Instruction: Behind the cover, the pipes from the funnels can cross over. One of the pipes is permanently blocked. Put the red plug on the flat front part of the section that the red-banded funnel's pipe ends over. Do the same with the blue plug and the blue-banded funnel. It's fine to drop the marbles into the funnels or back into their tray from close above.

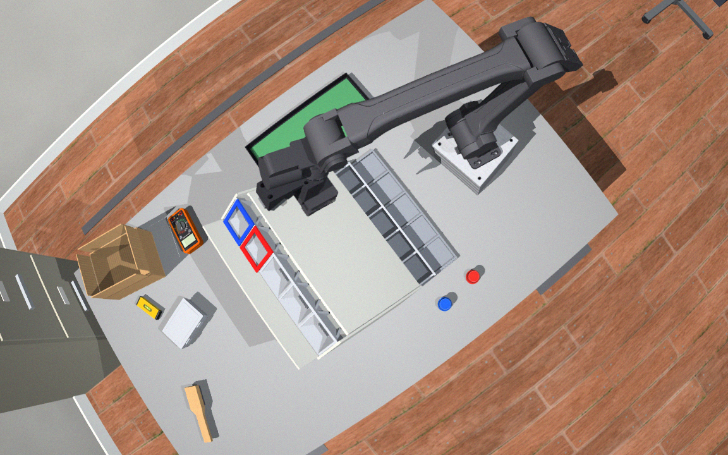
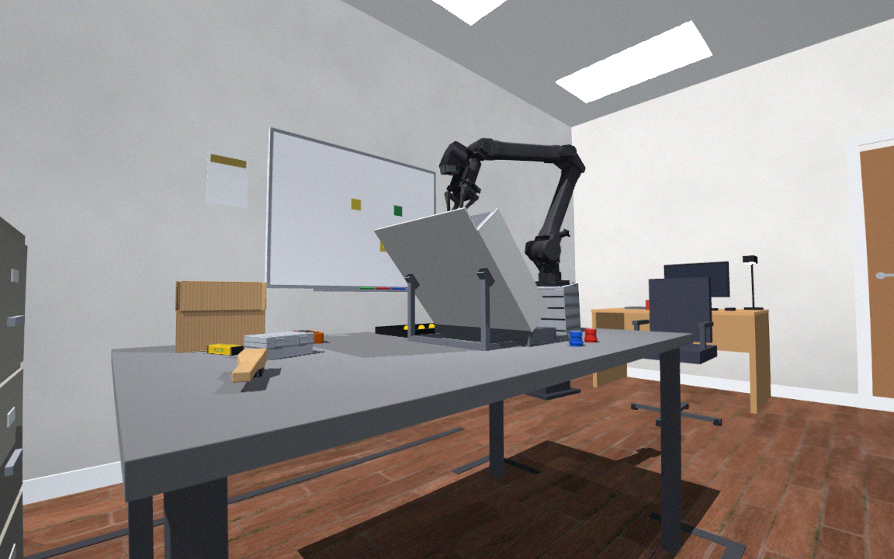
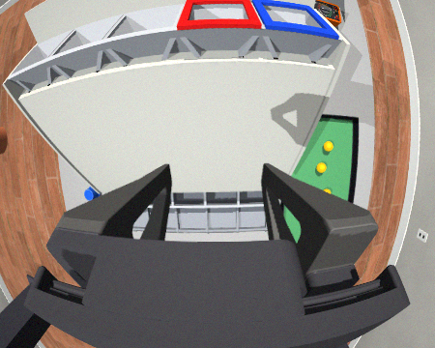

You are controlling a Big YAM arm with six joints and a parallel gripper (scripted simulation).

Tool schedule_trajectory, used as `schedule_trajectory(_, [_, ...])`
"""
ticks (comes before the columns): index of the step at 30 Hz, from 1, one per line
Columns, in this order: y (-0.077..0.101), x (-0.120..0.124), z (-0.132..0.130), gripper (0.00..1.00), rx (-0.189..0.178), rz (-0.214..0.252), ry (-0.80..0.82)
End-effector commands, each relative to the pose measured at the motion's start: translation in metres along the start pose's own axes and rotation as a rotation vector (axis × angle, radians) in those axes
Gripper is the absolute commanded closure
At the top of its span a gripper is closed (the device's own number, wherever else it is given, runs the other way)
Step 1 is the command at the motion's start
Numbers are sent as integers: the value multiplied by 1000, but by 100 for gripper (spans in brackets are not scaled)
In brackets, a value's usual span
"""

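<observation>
The red-banded funnel and the blue-banded funnel sit side by side at the top end of the sloped white cover. They also show in the wrist view, red and blue. My gripper hangs open and empty above the cover, near its edge by the green tray. A row of grey sections runs along the cover's low end; part of it shows between my fingers. The red plug and the blue plug stand on the table beyond the sections.
The green marble tray holds yellow marbles beside the cover; my arm hides most of it from above. A multimeter, a cardboard box, a white case and a wooden brush lie behind the funnels.
</observation>
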State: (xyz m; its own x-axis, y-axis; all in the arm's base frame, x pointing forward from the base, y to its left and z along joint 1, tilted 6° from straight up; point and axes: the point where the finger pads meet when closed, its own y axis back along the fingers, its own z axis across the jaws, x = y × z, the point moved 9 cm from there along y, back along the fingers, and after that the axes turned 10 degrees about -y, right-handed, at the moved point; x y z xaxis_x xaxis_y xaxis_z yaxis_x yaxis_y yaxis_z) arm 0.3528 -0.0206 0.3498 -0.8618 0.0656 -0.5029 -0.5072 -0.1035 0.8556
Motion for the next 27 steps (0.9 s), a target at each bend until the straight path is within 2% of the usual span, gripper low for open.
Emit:
schedule_trajectory(1, [6,2,-4,41,-2,-20,21])
schedule_trajectory(17, [12,11,-7,41,-7,-5,7])
schedule_trajectory(27, [-12,82,19,41,40,213,17])
